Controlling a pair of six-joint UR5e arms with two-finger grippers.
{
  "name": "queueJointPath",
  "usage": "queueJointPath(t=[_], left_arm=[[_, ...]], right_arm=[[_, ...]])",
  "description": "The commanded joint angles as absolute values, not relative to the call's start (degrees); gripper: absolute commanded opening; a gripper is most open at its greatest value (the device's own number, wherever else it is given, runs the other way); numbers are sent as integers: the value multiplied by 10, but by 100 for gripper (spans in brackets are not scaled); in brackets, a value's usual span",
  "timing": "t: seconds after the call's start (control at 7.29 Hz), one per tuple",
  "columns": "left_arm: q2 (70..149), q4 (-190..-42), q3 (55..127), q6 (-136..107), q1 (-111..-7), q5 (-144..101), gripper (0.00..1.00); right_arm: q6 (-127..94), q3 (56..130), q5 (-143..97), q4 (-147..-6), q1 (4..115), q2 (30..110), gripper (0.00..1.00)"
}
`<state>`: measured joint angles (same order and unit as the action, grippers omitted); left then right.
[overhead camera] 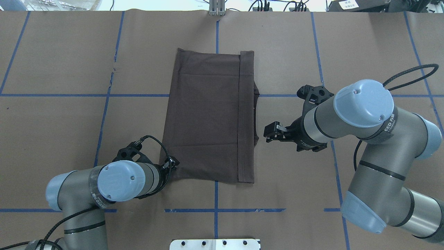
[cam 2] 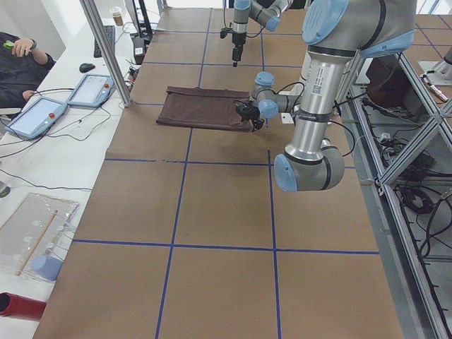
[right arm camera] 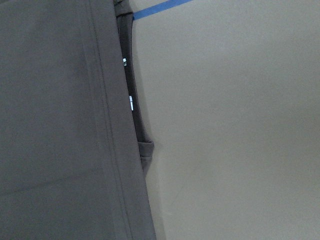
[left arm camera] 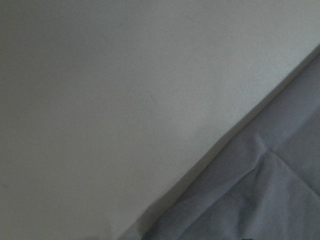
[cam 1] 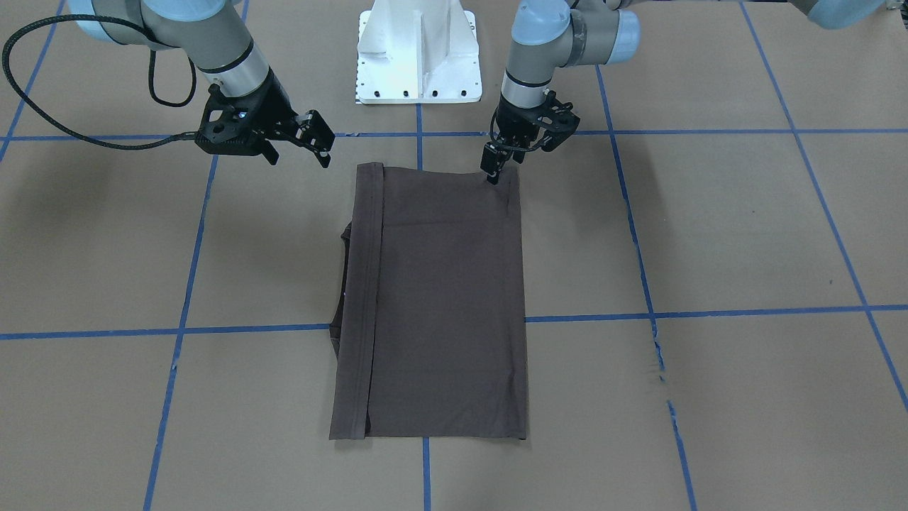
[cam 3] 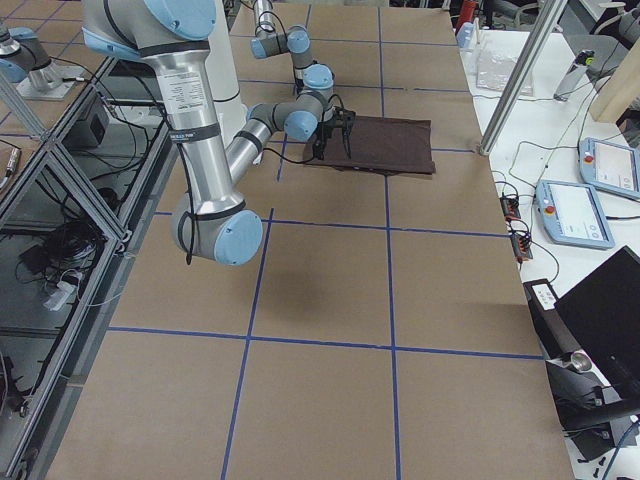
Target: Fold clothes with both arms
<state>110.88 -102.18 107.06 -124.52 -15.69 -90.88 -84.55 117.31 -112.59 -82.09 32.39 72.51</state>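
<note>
The dark brown T-shirt (cam 1: 447, 305) is lying flat in the middle of the paper-covered table (cam 1: 745, 397), folded into a long rectangle whose short ends are facing the robot and the operators' side. A narrow hemmed strip (cam 1: 365, 298) is running the length of the rectangle along the robot's right side, lying on top of the main panel. From under that strip the ribbed collar (overhead camera: 256, 114) is peeking out onto the table, and in the right wrist view two small white neck tags (right arm camera: 130, 102) are showing in the dark gap beside it.

The left gripper (cam 1: 492, 176) is pointing straight down at the shirt's corner nearest the robot on its left side, its fingertips touching or just at the cloth there. Whether its jaws are pinching the fabric or only standing at the edge I cannot tell, and the left wrist view is showing nothing but a slanting shirt edge against bare paper.

The right gripper (cam 1: 299, 160) is hanging above bare table just beside the shirt's right edge, tilted, with its jaws spread wide and holding nothing; in the overhead view its fingers are pointing toward the collar side.

Blue tape lines (cam 1: 248, 329) are crossing the table in a grid, one passing beneath the shirt, and the white pedestal base (cam 1: 418, 53) is standing behind the shirt between the two arms
</note>
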Motion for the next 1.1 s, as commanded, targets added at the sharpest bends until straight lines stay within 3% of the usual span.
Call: queueJointPath(t=[0.0, 0.27, 0.55, 0.82, 0.96], left_arm=[[1107, -1017, 1067, -1245, -156, -909, 85], [1109, -1017, 1067, -1245, -157, -908, 80], [1109, -1017, 1067, -1245, -160, -908, 65], [1109, -1017, 1067, -1245, -166, -908, 44], [1109, -1017, 1069, -1245, -166, -908, 24]], right_arm=[[-846, 1173, -1126, -821, 325, 725, 100], [-846, 1173, -1126, -821, 327, 725, 100], [-845, 1173, -1127, -821, 327, 727, 100], [-845, 1173, -1127, -821, 327, 727, 100], [-845, 1172, -1127, -821, 327, 727, 100]])
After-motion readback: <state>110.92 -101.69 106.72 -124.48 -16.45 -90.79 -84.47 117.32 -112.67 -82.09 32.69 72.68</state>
